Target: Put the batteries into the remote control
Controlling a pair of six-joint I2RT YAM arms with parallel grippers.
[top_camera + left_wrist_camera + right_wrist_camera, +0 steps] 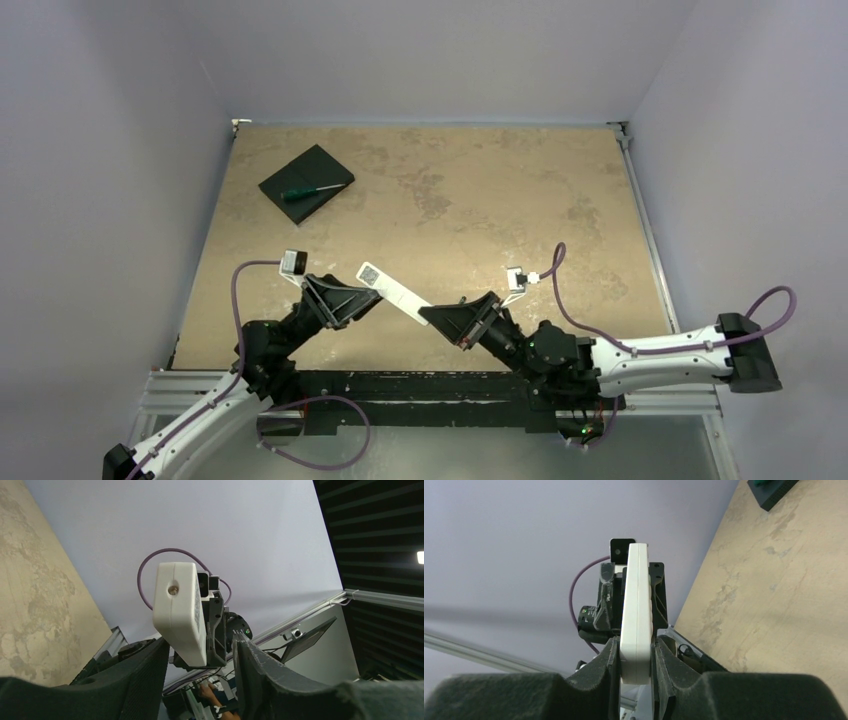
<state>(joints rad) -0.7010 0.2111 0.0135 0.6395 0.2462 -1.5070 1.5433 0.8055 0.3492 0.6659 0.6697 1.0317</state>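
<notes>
Tan, mottled stone is the face of the table (500,200), and nothing on it tells us that loading has begun. Above its near edge the two arms meet. The right gripper (636,652) is clamped on one end of the remote (398,292), its pads pressed to both broad faces. The left gripper (200,645) straddles the other end with its fingers apart, and we see a gap on one side, so we judge that it has no grip. The black pad (305,182) lies far off at the back left of the table. The remote hangs in the air between the grippers, well apart from the pad, slanting down from left to right in the top view. A screwdriver (312,191) lies on the pad, untouched. We cannot find the batteries in any view, and we cannot tell whether the remote's cover is on or off. As far as we can judge, the remote is lifted and presented, but finding the batteries, seating both and closing up all remain.
</notes>
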